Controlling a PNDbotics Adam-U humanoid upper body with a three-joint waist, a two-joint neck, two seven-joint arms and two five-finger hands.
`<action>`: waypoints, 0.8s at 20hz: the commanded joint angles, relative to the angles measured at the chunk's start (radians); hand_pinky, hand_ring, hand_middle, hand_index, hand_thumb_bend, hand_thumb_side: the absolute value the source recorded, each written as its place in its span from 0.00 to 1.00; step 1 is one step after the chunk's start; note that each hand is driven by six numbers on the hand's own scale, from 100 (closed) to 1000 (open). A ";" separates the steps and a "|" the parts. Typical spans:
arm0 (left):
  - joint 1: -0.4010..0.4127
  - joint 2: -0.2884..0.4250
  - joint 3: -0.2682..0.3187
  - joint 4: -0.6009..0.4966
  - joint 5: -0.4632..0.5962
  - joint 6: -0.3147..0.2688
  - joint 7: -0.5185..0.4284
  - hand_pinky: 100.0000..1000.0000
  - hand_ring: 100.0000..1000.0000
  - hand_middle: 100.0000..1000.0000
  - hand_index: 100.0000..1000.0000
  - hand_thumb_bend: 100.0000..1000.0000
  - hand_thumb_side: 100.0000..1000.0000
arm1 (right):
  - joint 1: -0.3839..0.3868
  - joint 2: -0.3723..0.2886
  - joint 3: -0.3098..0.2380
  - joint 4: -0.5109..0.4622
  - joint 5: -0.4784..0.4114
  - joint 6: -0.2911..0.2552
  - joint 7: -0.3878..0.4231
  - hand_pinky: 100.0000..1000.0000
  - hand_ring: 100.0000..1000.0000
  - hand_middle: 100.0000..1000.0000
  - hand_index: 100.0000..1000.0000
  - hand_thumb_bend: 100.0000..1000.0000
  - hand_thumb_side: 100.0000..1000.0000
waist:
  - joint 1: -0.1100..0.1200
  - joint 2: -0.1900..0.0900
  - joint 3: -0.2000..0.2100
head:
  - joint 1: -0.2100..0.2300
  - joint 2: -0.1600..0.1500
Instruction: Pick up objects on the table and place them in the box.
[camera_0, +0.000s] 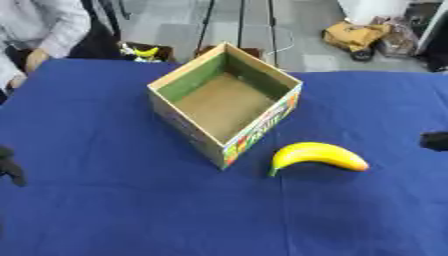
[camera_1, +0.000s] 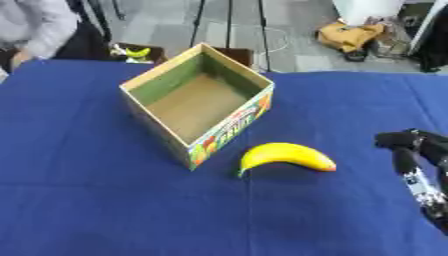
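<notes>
- The cardboard box (camera_0: 226, 101) stands open-topped on the blue table (camera_0: 131, 200), turned so one corner points toward the robot; its inner walls are green and its floor is bare brown board.
- Its outer side facing the banana carries a colourful printed band with large lettering, too blurred to read; it may show fruit pictures.
- A yellow banana (camera_1: 285, 155) lies on the cloth just beside the box's near right side, not touching it, its curve arching away from the robot.
- The right hand (camera_1: 411, 150) shows at the right edge in the right eye view, well apart from the banana; whether its fingers are spread or curled I cannot tell.
- The left hand (camera_0: 9, 167) shows only as a dark shape at the left edge; its fingers cannot be made out.
- Bare blue cloth spreads wide in front of the box and banana, and on both sides.
</notes>
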 joint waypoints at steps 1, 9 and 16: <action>-0.001 0.015 -0.005 -0.015 -0.002 -0.001 -0.005 0.14 0.24 0.34 0.41 0.00 1.00 | -0.028 -0.082 0.001 -0.020 0.058 -0.007 0.046 0.69 0.72 0.65 0.76 0.00 1.00 | 0.001 -0.020 0.002 | -0.006 -0.007; 0.002 0.015 -0.007 -0.015 -0.003 0.001 -0.010 0.14 0.24 0.34 0.41 0.00 1.00 | -0.090 -0.182 0.011 -0.020 0.067 0.036 0.064 0.66 0.71 0.64 0.78 0.00 1.00 | -0.002 -0.022 0.008 | -0.016 -0.003; 0.005 0.014 -0.010 -0.015 -0.002 0.003 -0.012 0.14 0.24 0.34 0.41 0.00 1.00 | -0.116 -0.241 0.023 -0.010 0.063 0.095 0.066 0.66 0.71 0.62 0.78 0.00 1.00 | -0.004 -0.022 0.020 | -0.025 0.000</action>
